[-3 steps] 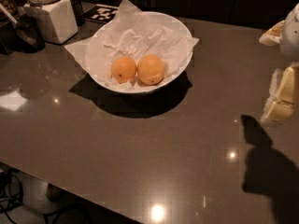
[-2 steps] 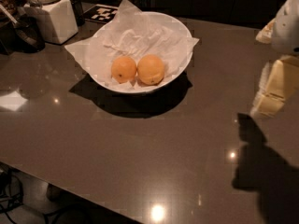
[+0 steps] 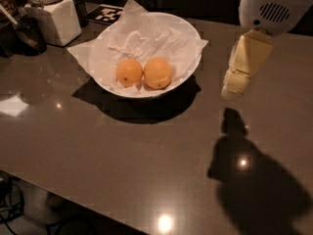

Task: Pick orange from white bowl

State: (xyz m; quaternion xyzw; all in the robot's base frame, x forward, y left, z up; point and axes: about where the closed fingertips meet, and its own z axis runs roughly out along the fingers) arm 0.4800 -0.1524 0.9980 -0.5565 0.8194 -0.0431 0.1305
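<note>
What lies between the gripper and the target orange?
Camera view: right of the orange, only the paper-lined wall of the white bowl, then a strip of tabletop up to the gripper hanging beside the bowl.

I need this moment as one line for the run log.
stage: before grasp | gripper: above table, right of white bowl, apart | orange: in bowl, beside smaller orange, not held

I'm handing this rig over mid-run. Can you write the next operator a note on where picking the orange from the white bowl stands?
Gripper: holds nothing, hangs above the table, right of the white bowl in the picture, apart from it.
Orange: in the bowl on the paper lining, touching a smaller orange on its left.
Done: nothing picked yet.
Left: reach over the bowl, grasp the right-hand orange, lift it out.
</note>
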